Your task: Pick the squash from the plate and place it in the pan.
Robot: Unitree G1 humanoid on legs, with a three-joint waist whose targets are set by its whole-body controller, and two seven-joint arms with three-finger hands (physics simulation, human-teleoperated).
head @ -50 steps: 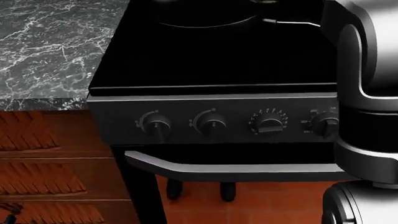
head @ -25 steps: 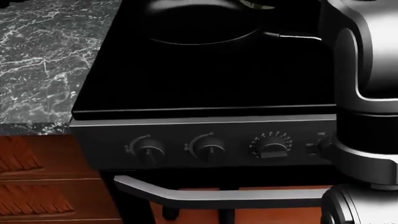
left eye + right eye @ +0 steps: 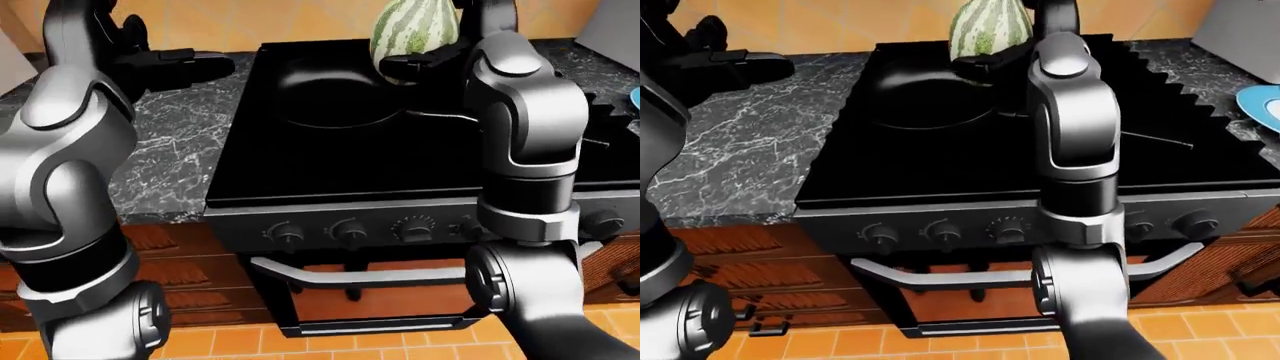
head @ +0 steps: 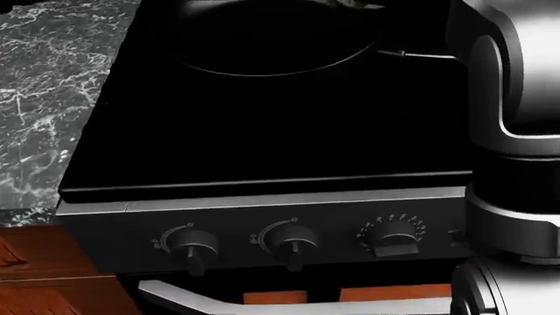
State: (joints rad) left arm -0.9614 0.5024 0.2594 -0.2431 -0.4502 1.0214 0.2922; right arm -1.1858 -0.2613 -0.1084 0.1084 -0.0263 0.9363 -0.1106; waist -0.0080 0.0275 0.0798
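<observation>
A kitchen with orange wall tiles and an orange tiled floor surrounds a black stove (image 3: 330, 161), which stands between stretches of dark marbled counter (image 3: 735, 161) over reddish wood drawers (image 3: 735, 251). The two eye views take in the whole scene. The head view looks steeply down and gives the stove top, some of the counter and drawers to its left, three control knobs (image 4: 289, 244), a strip of the oven handle (image 4: 262, 302) and the near edge of the black pan (image 4: 262, 59), with the robot's right arm filling its right side.

The striped green-and-white squash (image 3: 413, 30) shows well only in the eye views, near the top edge, held above the right rim of the pan (image 3: 335, 94) on the left burner. In the head view only a sliver of it shows at the top. The right hand (image 3: 425, 64) is at the squash, with one dark finger lying across its lower part. The rest of the hand is hidden behind the squash and the forearm, so how tightly it grips cannot be told.

The left hand (image 3: 185, 64) hovers over the counter to the left of the stove, fingers stretched out and holding nothing. The blue plate (image 3: 1262, 105) shows as an edge at the right of the right-eye view, cut off by the frame.
</observation>
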